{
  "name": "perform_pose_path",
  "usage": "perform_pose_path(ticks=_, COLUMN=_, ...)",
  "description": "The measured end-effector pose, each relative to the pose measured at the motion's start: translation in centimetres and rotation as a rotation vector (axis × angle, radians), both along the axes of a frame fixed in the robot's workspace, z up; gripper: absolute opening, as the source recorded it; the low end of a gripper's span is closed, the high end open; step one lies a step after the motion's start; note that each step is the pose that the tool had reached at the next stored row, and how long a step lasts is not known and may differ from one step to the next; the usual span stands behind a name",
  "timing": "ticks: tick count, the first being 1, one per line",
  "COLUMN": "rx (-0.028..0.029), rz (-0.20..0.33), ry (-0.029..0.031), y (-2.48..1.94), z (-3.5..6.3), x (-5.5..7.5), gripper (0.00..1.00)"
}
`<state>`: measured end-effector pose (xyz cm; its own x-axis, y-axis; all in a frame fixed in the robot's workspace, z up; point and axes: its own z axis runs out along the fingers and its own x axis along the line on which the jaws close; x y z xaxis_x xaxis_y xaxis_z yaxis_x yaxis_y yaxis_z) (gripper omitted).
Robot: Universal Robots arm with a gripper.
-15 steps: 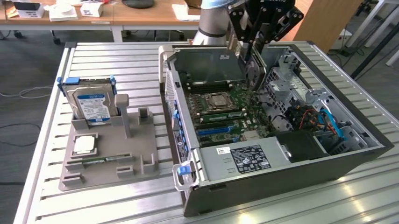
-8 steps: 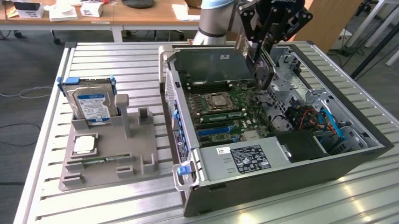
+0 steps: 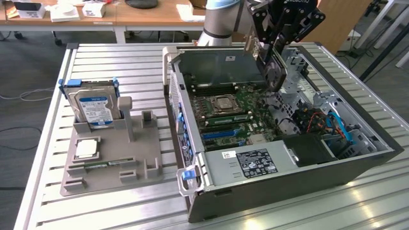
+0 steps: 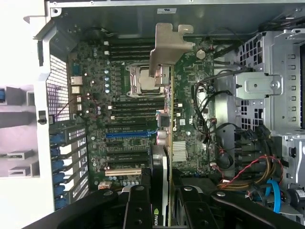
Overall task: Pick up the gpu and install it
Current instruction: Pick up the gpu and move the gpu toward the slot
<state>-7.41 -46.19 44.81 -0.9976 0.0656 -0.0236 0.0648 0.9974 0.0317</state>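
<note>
Above the open case (image 3: 288,177), upper centre of the exterior view, the gpu (image 3: 271,67) hangs tilted, clamped edge-on between the fingers (image 4: 138,210). Likely hazards: its bracket (image 4: 169,45) snagging the case wall, or a skewed card missing its slot. Loose cables (image 4: 209,109) and a drive cage (image 4: 267,90) crowd one flank. A hard drive (image 3: 95,108) stands at the exterior view's left on the surface (image 3: 128,52).

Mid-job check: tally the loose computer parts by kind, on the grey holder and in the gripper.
Boxy silver hard drive with blue-white label, upright in grey plastic holder: 1
Square silver processor chip, on holder: 1
Slim green memory stick, on holder: 1
Thin dark gpu with metal bracket, held in black gripper: 1
Total: 4
</note>
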Motion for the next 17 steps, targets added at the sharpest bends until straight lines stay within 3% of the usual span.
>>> perform_pose_path(ticks=10, rx=-0.0001, rz=0.012, ry=0.0000, y=0.14, z=0.00, x=0.08, gripper=0.27)
perform_pose_path(ticks=17, rx=-0.0001, rz=0.018, ry=0.0001, y=0.76, z=-0.05, x=0.27, gripper=0.27)
